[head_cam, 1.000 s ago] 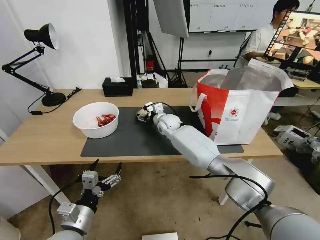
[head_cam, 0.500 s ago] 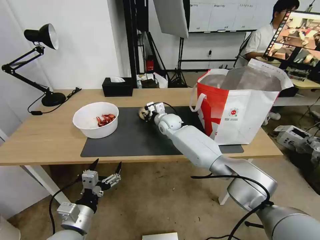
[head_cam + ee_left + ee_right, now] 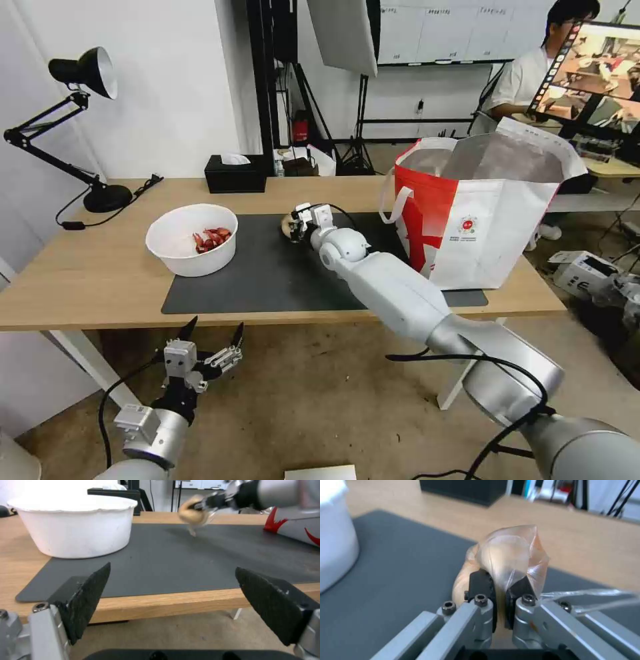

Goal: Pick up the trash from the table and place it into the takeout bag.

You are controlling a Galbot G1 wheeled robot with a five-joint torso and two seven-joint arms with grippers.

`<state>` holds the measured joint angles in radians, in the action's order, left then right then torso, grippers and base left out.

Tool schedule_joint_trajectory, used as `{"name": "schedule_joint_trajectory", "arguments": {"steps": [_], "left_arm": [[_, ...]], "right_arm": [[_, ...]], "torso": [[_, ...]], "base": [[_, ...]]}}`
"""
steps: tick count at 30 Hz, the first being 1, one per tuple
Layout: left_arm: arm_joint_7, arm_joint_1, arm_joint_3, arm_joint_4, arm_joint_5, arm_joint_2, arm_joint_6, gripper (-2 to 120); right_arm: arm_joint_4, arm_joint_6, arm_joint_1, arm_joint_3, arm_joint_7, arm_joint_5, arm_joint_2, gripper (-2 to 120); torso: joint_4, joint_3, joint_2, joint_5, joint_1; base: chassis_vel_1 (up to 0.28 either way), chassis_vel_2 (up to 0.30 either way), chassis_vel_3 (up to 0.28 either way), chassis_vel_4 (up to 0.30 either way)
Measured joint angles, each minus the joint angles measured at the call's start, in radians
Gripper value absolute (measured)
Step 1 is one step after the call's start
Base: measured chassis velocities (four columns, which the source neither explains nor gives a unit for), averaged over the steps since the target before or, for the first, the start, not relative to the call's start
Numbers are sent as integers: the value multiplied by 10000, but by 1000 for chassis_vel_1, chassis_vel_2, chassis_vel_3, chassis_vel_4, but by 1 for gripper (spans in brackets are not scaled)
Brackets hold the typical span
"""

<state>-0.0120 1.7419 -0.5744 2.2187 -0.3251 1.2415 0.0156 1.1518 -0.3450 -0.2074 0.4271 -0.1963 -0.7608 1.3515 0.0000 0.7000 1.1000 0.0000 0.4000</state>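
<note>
The right end effector [image 3: 500, 605], clamped on loose wrap of the beige plastic-wrapped ball [image 3: 506, 555] above the dark grey mat [image 3: 267, 273], risks it slipping free before reaching the red-and-white takeout bag [image 3: 477, 220].

Plain white wall [image 3: 173, 87] behind, brownish worn floor [image 3: 320, 407] below. Black swing-arm desk lamp [image 3: 80, 73] standing at the far left corner, shade tilted down, cord trailing beside its round base. Black tissue box [image 3: 235, 173] at the far edge. Black stand [image 3: 270, 80] and grey softbox panel [image 3: 343, 33] further back, whiteboard [image 3: 460, 30] on the rear wall, tilted monitor [image 3: 597, 70] at the right, white cardboard box [image 3: 577, 270] on the floor
</note>
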Motion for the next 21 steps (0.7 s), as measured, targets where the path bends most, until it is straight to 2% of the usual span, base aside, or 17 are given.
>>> {"name": "schedule_joint_trajectory", "arguments": {"steps": [1,2,5,6,9,10,13,16,21], "left_arm": [[2,19,-20,0,-6,-9,-24,100],[2,19,-20,0,-6,-9,-24,100],[11,26,-61,-10,-136,-41,-97,100],[11,26,-61,-10,-136,-41,-97,100],[18,-5,-64,-57,-162,-61,-105,100],[18,-5,-64,-57,-162,-61,-105,100],[19,52,-37,-29,-135,-36,-105,100],[21,91,-36,-3,-81,-35,-104,100],[29,117,0,32,-26,-17,-82,100]], "right_arm": [[704,162,-173,65,-294,13,-403,3],[704,162,-173,65,-294,13,-403,3],[2476,683,-630,183,-1121,-53,-1269,3],[2476,683,-630,183,-1121,-53,-1269,3],[4153,1532,-1209,188,-1777,157,-2082,3],[4153,1532,-1209,188,-1777,157,-2082,3],[5361,2244,-1703,-180,-2145,650,-2711,2],[5961,2628,-1894,-608,-2280,915,-3129,2],[6384,3232,-1934,-1280,-2342,1117,-3788,2]], "torso": [[-2,0,-1,1,0],[-2,0,-1,1,0],[-3,0,0,2,0],[-3,0,0,2,0],[0,0,0,1,-1],[0,0,0,1,-1],[-1,-1,0,3,-1],[0,0,0,2,-2],[-2,0,0,2,-2]], "base": [[0,0,0,0],[0,0,0,0],[0,0,0,0],[0,0,0,0],[0,0,0,0],[0,0,0,0],[0,0,0,0],[0,0,0,0],[0,0,0,0]]}}
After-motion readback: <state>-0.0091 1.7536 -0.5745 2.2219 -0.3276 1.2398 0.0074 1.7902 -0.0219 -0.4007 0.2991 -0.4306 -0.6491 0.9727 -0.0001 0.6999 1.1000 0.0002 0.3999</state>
